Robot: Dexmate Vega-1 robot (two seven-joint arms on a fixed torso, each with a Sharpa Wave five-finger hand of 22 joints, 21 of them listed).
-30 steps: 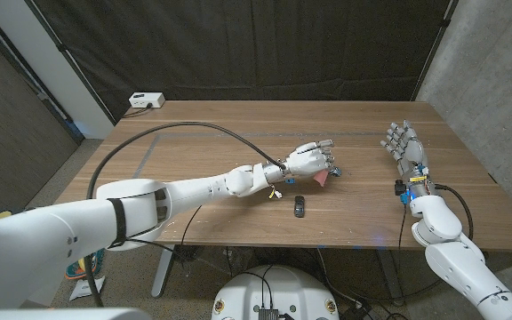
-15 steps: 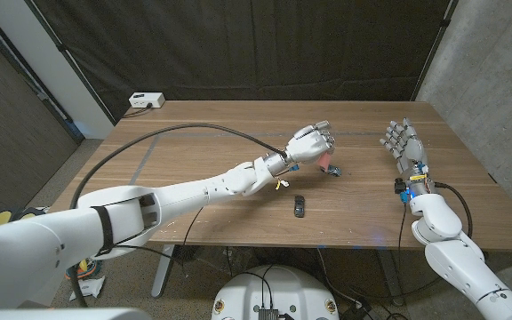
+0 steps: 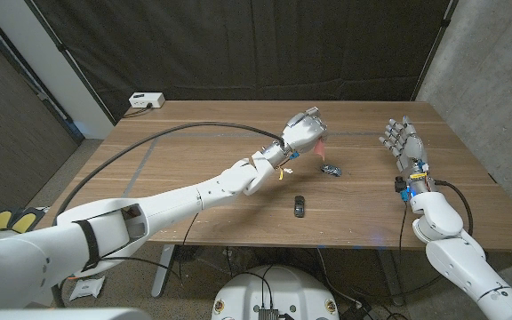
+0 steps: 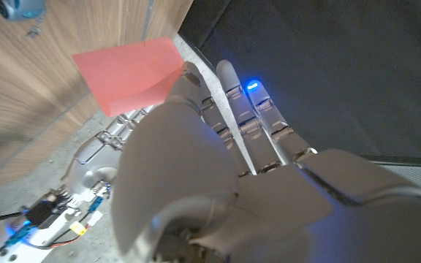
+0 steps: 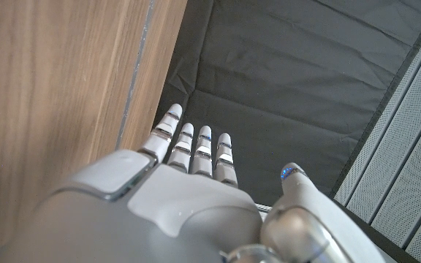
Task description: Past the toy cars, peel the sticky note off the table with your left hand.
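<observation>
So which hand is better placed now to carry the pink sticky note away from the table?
Left. The left hand already holds the sticky note, lifted above the table, past the toy cars. The right hand is open at the table's right side, holding nothing.

Sticky note (image 3: pixel 324 148) mostly in view, sticking out of left robot hand (image 3: pixel 301 133)
</observation>
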